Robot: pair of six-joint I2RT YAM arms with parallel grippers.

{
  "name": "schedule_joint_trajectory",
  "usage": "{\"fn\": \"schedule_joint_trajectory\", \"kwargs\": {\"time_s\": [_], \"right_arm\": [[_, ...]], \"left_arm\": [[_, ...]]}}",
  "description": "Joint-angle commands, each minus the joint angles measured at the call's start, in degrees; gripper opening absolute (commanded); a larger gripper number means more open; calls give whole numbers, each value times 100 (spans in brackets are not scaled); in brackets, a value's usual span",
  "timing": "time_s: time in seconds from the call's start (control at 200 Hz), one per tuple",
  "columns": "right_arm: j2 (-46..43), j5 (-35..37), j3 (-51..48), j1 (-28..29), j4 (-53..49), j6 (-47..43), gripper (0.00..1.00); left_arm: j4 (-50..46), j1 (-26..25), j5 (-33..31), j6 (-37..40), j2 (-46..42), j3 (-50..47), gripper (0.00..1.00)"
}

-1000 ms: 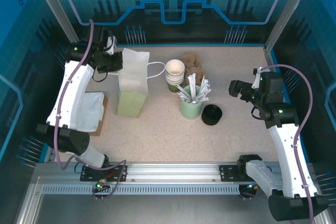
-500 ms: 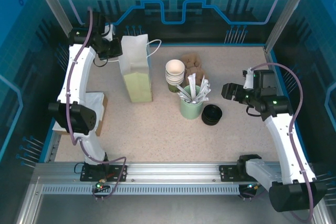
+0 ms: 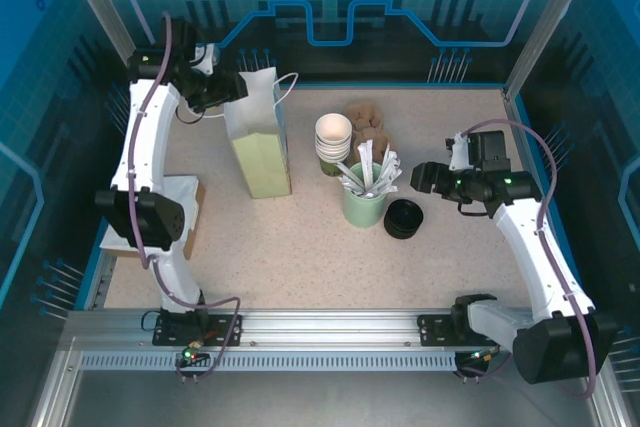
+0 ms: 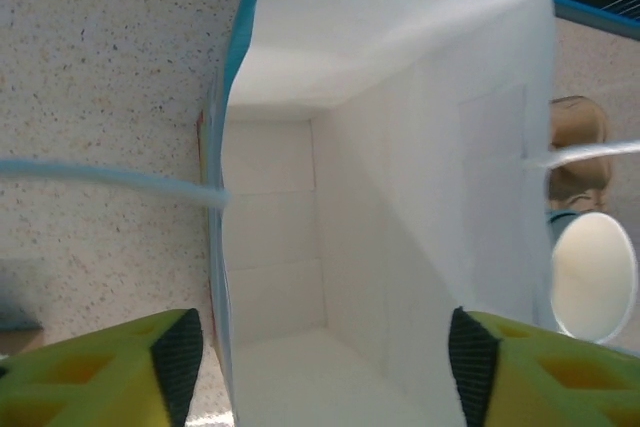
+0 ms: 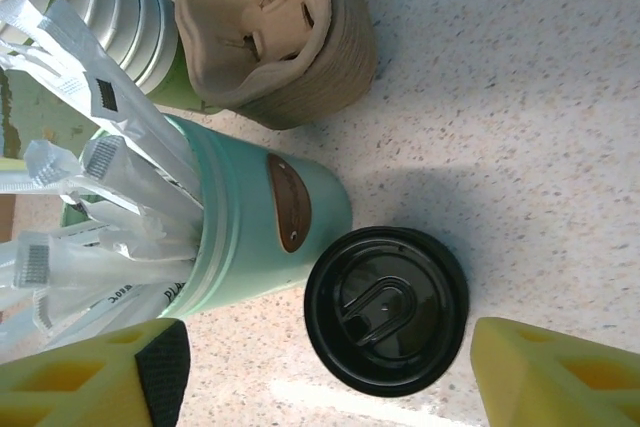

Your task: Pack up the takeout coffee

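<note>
Right gripper [image 3: 421, 179] neared the stack of black lids, spread wide, empty; left gripper [image 4: 318, 352] spread.

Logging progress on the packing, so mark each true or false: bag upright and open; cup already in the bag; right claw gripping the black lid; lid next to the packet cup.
1. The paper bag stands upright, mouth open: true.
2. A cup is inside it: false; its white inside is bare.
3. The right claw grips the black lid: false; its fingers are spread, clear of the lid.
4. The lid sits beside the packet cup: true.
</note>
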Motion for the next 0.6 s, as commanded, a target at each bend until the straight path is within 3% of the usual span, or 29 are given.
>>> {"fn": "schedule_joint_trajectory", "kwargs": {"time_s": [0.0,0.25,0.44,0.595], "right_arm": [[170,-578,-191,88,273,269,70],[827,-1145,-287,262,706,621,57],[1178,-1352,-193,531,1021,857,56],[1296,-1227,-34,668,946,857,55]], "left_arm": [[-168,45,116,96,-749,92,77],[445,43,482,-206,-2373,-1207,83],[1346,33,1492,-869,-3745,-3114,84],[1291,26,1469,-941,-4279,-3838,84]]}}
